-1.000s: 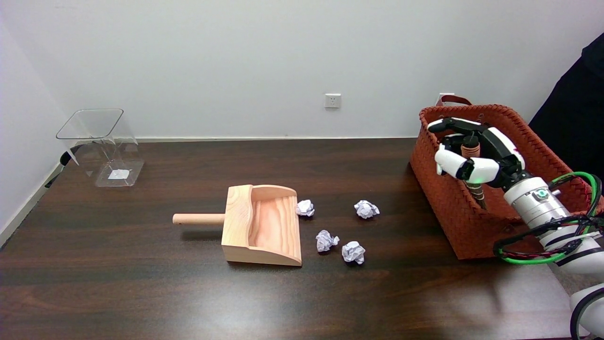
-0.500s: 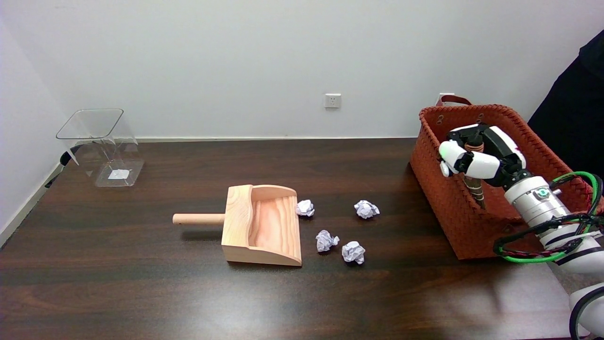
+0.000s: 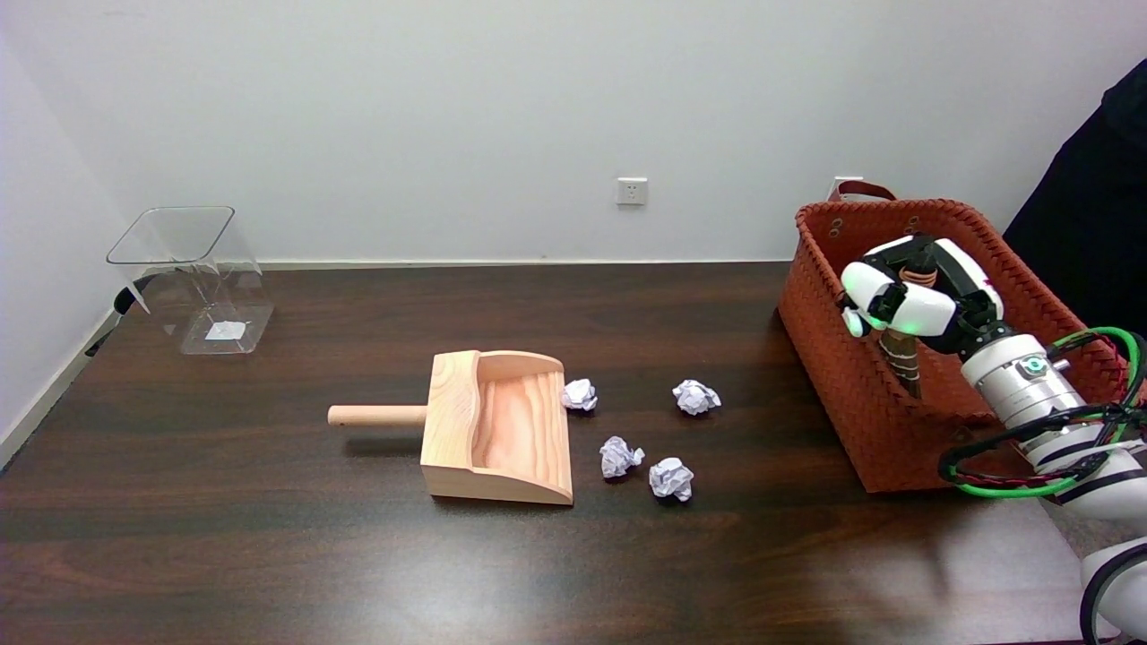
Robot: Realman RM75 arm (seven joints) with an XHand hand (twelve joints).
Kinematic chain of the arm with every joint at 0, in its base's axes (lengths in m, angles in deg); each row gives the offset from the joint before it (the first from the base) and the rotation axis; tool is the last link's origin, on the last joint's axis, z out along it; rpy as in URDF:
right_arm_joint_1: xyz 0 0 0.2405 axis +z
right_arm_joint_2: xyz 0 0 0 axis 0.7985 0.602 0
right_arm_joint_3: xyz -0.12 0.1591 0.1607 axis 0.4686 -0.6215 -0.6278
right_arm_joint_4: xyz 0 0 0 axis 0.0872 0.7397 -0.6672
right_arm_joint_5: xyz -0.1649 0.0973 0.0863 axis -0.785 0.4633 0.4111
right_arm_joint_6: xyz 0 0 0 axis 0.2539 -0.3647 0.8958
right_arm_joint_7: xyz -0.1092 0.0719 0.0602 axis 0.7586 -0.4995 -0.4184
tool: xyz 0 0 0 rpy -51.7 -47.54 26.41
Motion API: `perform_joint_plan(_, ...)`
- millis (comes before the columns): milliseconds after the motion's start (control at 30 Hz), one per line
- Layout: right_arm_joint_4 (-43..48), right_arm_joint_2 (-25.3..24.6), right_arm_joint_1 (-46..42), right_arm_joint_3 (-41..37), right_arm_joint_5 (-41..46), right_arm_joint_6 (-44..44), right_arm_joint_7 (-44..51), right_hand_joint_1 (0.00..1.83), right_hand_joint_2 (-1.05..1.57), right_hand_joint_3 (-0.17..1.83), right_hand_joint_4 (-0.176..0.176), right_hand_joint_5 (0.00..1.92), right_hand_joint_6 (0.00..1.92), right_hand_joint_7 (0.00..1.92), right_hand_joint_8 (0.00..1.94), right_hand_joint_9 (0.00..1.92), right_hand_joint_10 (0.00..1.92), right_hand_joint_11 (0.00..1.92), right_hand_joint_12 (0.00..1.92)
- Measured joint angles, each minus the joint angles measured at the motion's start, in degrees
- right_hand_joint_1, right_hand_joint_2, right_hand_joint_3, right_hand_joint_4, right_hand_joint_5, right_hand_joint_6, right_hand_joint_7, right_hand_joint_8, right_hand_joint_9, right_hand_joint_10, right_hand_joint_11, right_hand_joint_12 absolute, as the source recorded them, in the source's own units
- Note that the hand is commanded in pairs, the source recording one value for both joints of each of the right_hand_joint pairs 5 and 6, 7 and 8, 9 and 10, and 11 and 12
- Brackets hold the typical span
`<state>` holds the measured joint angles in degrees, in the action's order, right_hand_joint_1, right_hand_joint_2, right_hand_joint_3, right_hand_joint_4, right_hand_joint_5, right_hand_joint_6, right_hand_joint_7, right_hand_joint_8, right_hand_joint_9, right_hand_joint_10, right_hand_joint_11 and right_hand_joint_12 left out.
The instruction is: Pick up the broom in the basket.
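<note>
A: Right hand is down in the orange woven basket at the right end of the bench; fingers curled tight around the broom, near the top of its handle.

B: And the broom itself?

A: Inside the basket, handle close to upright, tilted a little; the bound brown shaft shows just below the hand and runs down behind the basket's near wall; the brush end is hidden, so I can't tell whether it rests on the bottom.

B: So the hand is on it, not beside it?

A: On it; the handle passes through the closed fingers, its top end peeking out above them; the white arm reaches in from the lower right with green and black cable looped round it.

B: What else is on the bench?

A: Wooden dustpan in the middle, handle pointing left; four crumpled paper balls just right of it, well apart from the basket; a clear plastic bin at the far left; a dark sleeve at the right edge.
</note>
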<state>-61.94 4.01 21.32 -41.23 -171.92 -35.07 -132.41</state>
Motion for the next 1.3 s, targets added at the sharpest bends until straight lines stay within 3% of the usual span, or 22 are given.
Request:
perform_joint_plan(433, 0.6, -0.2, 0.4, 0.0, 0.5, -0.7, 0.0, 0.98, 0.65, 1.18, 0.0, 1.92, 1.92, 1.85, 1.85, 1.74, 1.74, 1.48, 1.48)
perform_joint_plan(1067, 2.9, -0.5, 2.4, 1.2, 3.4, -3.4, 0.0, 1.0, 0.68, 1.1, 0.0, 1.92, 1.92, 1.92, 1.92, 1.92, 1.92, 1.61, 1.61)
perform_joint_plan(1200, 3.4, -0.6, 2.7, 1.4, 3.8, -3.9, 0.0, 1.03, 0.55, 1.09, 0.0, 1.92, 1.92, 1.92, 1.92, 1.92, 1.92, 1.66, 1.66)
perform_joint_plan(1300, 3.9, -0.6, 3.0, 1.6, 4.0, -4.5, 0.0, 1.13, 0.08, 1.14, 0.0, 1.92, 1.92, 1.92, 1.92, 1.92, 1.92, 1.72, 1.72)
